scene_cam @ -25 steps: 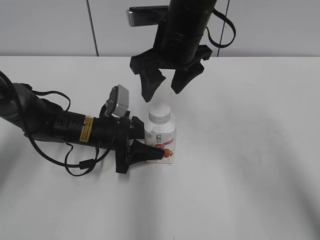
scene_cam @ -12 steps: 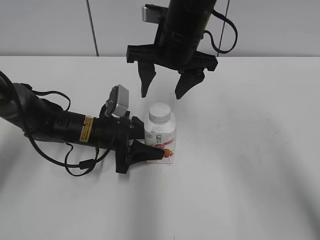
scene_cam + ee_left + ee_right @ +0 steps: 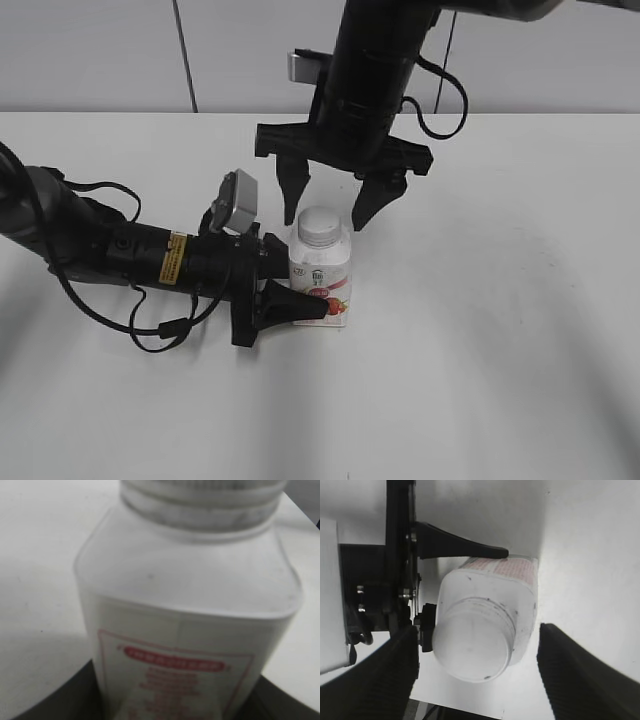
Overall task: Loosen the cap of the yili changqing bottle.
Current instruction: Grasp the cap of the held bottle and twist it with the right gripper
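The yili changqing bottle (image 3: 321, 279) stands upright on the white table, white with a red strawberry label. Its white cap (image 3: 321, 226) is on the neck. My left gripper (image 3: 296, 290) lies low from the left and is shut on the bottle's body, which fills the left wrist view (image 3: 190, 630). My right gripper (image 3: 328, 207) hangs open from above, a finger on each side of the cap, not touching it. The right wrist view looks down on the cap (image 3: 472, 647) and bottle (image 3: 520, 610) between its open fingers (image 3: 477, 672).
The white table (image 3: 500, 330) runs to a grey panelled wall at the back. The left arm and its cables (image 3: 110, 250) lie across the table's left side. The right arm (image 3: 375, 70) stands over the bottle.
My right gripper has turned about its axis and come down, from well above the bottle to straddling the cap. The left gripper and bottle have not moved.
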`<move>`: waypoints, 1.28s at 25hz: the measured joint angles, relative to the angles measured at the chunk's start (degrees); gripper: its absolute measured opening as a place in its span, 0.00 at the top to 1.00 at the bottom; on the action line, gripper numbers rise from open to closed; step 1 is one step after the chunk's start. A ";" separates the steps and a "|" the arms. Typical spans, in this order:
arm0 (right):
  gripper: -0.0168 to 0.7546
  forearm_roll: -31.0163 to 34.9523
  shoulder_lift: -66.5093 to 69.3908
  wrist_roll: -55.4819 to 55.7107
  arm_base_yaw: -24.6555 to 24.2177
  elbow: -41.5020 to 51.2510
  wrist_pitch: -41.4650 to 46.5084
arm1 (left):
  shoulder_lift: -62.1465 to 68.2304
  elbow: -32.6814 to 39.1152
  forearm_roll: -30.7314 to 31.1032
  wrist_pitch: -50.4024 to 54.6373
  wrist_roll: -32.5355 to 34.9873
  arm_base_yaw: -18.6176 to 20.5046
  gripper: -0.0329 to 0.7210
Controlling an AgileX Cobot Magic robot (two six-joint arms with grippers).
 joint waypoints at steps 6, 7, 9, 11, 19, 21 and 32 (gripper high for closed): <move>0.23 0.86 1.20 0.00 0.00 0.00 -0.02 | 0.00 0.00 0.05 0.00 0.00 0.00 0.45; 0.23 0.97 1.26 0.00 0.00 0.00 -0.02 | 0.00 0.00 0.05 0.00 0.00 0.00 0.45; 0.23 1.13 1.28 0.09 0.00 0.00 -0.02 | 0.00 0.00 0.05 0.00 0.00 0.00 0.45; 0.25 1.27 1.28 0.09 0.00 0.00 -0.02 | 0.00 0.00 0.05 0.00 0.00 0.00 0.45; 0.46 1.43 1.28 -0.52 0.00 0.00 0.03 | 0.00 0.00 0.05 0.00 -0.02 0.00 0.45; 0.46 1.43 1.28 -1.86 0.00 0.00 0.03 | 0.00 0.00 0.05 0.00 -0.02 0.00 0.45; 0.46 1.49 1.28 -33.83 0.00 0.00 0.15 | 0.00 0.00 0.42 -0.04 -0.02 0.00 0.45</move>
